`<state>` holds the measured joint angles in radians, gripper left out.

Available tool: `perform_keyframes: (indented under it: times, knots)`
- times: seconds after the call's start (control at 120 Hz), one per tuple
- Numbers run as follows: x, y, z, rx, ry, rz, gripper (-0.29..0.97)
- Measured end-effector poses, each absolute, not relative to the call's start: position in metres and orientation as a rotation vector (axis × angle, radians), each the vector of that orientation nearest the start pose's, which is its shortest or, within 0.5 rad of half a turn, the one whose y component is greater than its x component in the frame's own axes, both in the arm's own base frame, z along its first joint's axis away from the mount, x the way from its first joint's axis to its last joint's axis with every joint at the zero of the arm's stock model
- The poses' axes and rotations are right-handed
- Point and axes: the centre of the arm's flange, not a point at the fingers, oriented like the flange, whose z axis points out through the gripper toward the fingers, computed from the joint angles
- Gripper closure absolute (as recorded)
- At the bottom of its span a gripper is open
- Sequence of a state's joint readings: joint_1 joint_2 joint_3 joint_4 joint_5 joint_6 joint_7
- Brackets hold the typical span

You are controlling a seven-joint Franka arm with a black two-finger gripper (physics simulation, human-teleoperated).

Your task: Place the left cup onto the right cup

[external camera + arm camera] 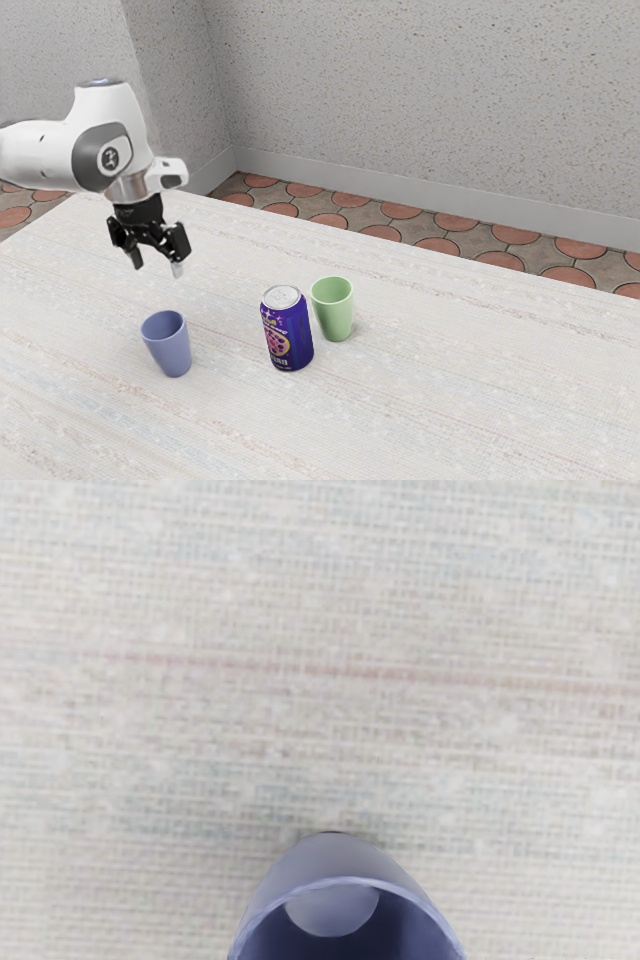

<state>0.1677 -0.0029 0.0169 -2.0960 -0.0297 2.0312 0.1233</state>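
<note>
The arm's fingers [176,258] hover wide apart and empty above the lavender cup [167,343]; a purple soda can [287,328] separates it from the green cup [332,308] on the bench [450,400]

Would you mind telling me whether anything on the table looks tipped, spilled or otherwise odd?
Nothing stands out. The blue cup, the purple can and the green cup all stand upright on the table, with nothing spilled. The gripper hangs open above the blue cup.
</note>
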Motion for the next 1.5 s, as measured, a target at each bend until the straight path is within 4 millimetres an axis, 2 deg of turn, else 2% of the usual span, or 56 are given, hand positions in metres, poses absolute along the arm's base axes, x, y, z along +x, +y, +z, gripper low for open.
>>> perform_keyframes:
  times: [0.1,0.367,0.442,0.633,0.742,1.017,1.192,1.5]
  knots:
    - [0.520,0.102,0.402,-3.173,-0.139,0.108,0.02]
    - [0.517,0.114,0.370,-3.170,-0.172,0.166,0.02]
    - [0.519,0.103,0.368,-3.171,-0.140,0.168,0.02]
    - [0.526,0.055,0.366,-3.171,-0.002,0.168,0.02]
    - [0.527,0.044,0.365,-3.172,0.026,0.171,0.02]
    - [0.527,0.063,0.348,-3.176,-0.036,0.191,0.02]
    - [0.527,0.060,0.350,-3.175,-0.026,0.174,0.02]
    - [0.511,0.068,0.348,-3.177,-0.057,0.181,0.03]
